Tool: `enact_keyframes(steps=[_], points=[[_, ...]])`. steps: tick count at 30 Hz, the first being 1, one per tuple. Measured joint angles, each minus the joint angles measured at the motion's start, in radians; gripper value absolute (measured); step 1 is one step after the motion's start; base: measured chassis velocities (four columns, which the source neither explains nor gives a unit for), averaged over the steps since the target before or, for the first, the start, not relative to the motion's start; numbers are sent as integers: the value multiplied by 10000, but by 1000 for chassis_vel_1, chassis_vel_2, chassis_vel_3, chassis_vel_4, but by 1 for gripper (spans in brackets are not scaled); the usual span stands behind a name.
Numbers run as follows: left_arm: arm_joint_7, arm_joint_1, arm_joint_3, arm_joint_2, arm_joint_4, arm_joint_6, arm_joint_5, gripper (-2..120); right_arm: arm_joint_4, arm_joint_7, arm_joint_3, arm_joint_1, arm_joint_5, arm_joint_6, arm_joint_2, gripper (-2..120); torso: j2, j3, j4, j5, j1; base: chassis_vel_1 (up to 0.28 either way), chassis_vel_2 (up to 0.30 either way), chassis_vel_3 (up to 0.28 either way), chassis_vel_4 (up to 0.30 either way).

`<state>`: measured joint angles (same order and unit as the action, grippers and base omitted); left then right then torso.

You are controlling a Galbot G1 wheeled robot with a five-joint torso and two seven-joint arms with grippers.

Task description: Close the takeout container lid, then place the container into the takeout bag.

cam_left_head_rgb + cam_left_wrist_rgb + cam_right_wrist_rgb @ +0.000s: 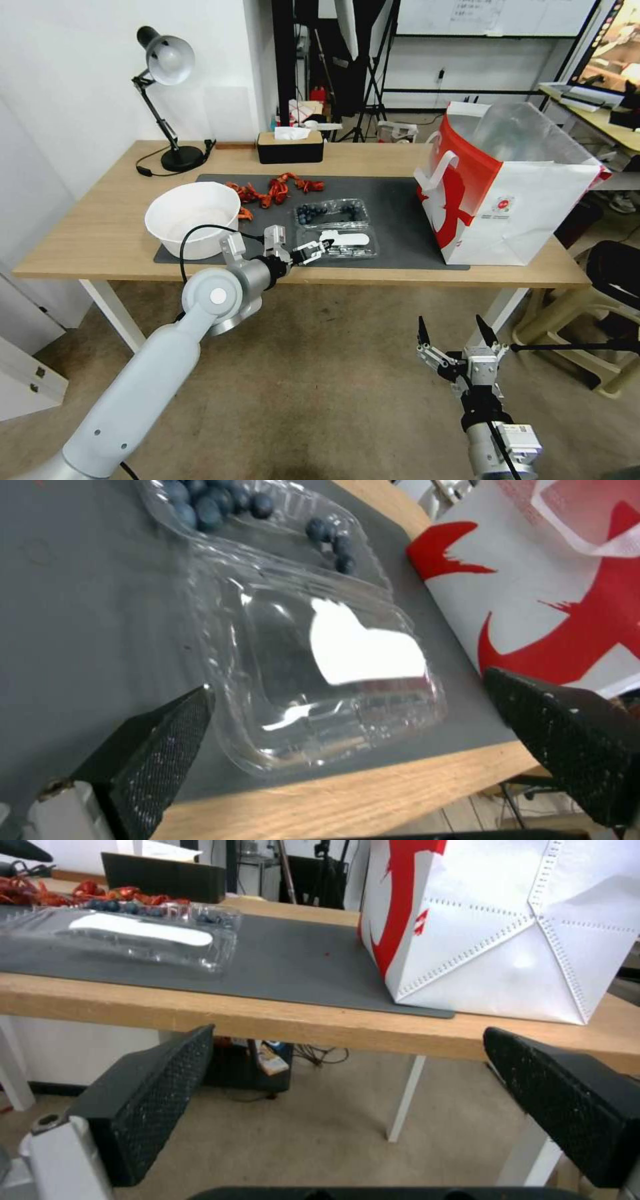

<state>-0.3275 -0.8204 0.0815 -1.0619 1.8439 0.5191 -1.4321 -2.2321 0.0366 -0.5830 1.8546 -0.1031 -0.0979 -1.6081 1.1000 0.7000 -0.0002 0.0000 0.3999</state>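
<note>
On the grey mat (400, 220), the bag (507, 193) is standing open at the right, well apart from the box (332, 213) lying unfolded — its lid (343, 243) nearest the table edge. The left gripper (313, 251) is hovering spread at that lid; closing is the step in hand, needing a lift and fold over. The right gripper (459, 332) is hanging spread in front of the table.

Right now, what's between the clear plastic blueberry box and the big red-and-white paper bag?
Nothing: bare dark grey mat separates clear plastic box from paper bag in head view.
</note>
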Motion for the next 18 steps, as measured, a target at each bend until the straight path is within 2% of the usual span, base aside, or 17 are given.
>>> enact_keyframes(steps=[10,13,14,17,18], points=[[-249,-609,638,616,547,-494,694,100,-83,8,44,-1,-74,-31,0,100,0,0,1,-1,2,0,0,0,0],[-170,-1493,1264,961,1277,-1374,1518,100,-163,19,93,-7,-115,-152,0,100,0,0,0,0,2,0,0,0,0],[-170,-1493,1264,961,1277,-1374,1518,100,-163,19,93,-7,-115,-152,0,100,0,0,0,0,2,0,0,0,0],[158,-2782,1852,1160,2077,-2369,2632,100,-176,20,105,-68,-111,-534,1,100,1,0,4,-2,1,0,0,0,0],[158,-2782,1852,1160,2077,-2369,2632,100,-176,20,105,-68,-111,-534,1,100,1,0,4,-2,1,0,0,0,0]])
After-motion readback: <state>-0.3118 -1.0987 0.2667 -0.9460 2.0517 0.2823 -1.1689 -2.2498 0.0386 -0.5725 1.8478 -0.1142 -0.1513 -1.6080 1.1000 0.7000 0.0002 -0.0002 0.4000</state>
